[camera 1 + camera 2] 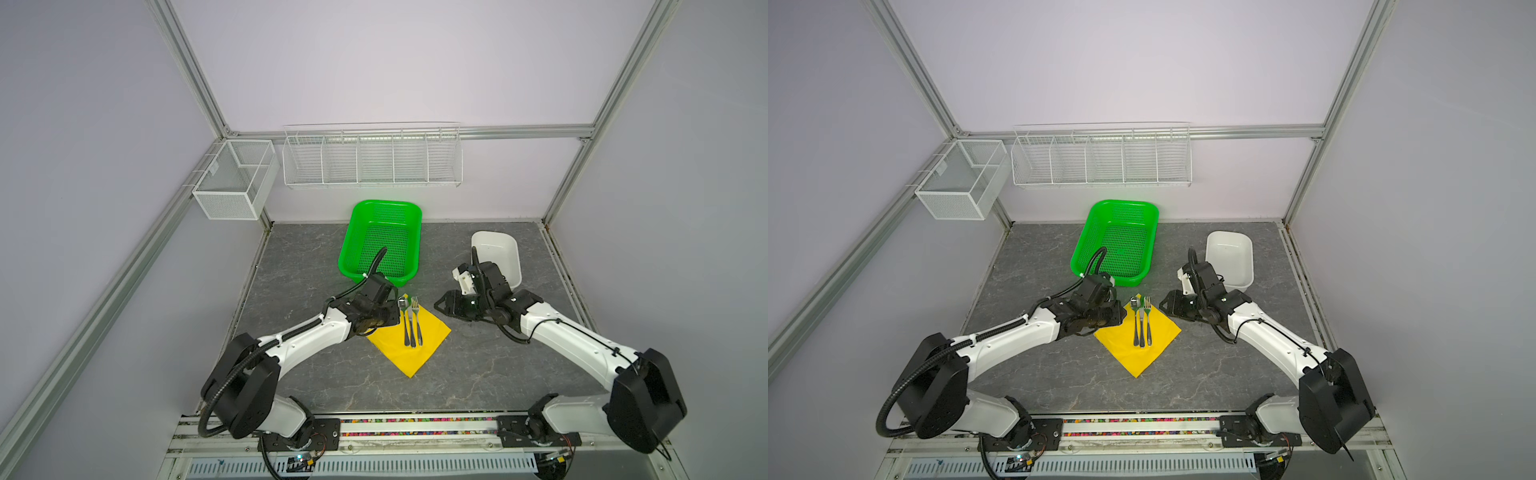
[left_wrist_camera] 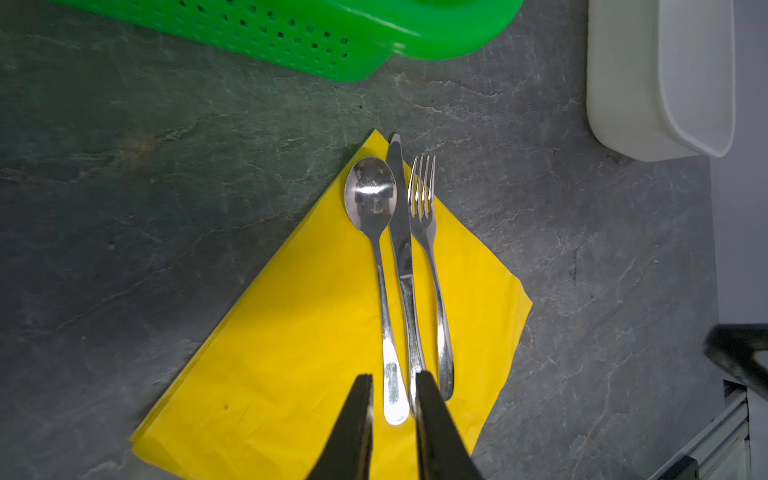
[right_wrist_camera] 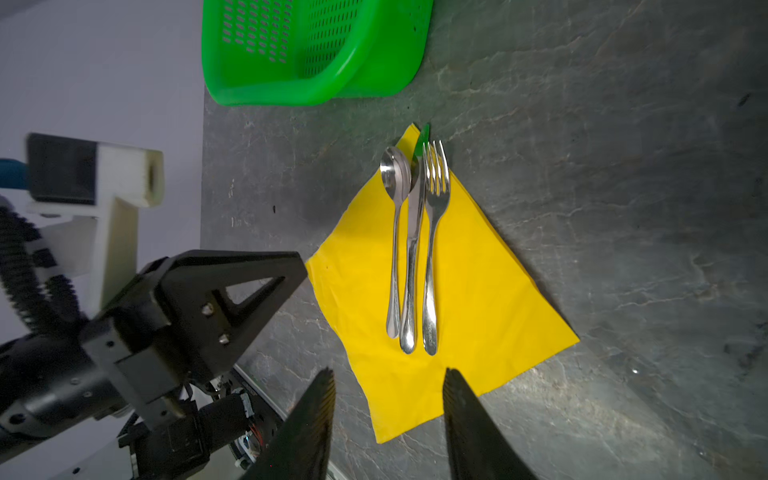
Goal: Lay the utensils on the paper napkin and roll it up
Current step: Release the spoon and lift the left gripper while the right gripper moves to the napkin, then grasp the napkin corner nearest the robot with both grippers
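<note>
I've got the slim silver metal spoon [image 2: 370,195], knife [image 2: 401,249] and fork [image 2: 424,208] lying together on the bright yellow paper napkin [image 2: 291,353], the left gripper [image 2: 392,378] barely parted and the right gripper [image 3: 388,372] spread wider, both empty, so only the rolling's left.

Open grey tabletop [image 1: 478,374] lies in front of the yellow napkin [image 1: 432,332]. The green basket [image 1: 348,249] stands just behind it, the white tub [image 1: 496,241] back-right; the left gripper [image 1: 392,318] covers its left corner.
</note>
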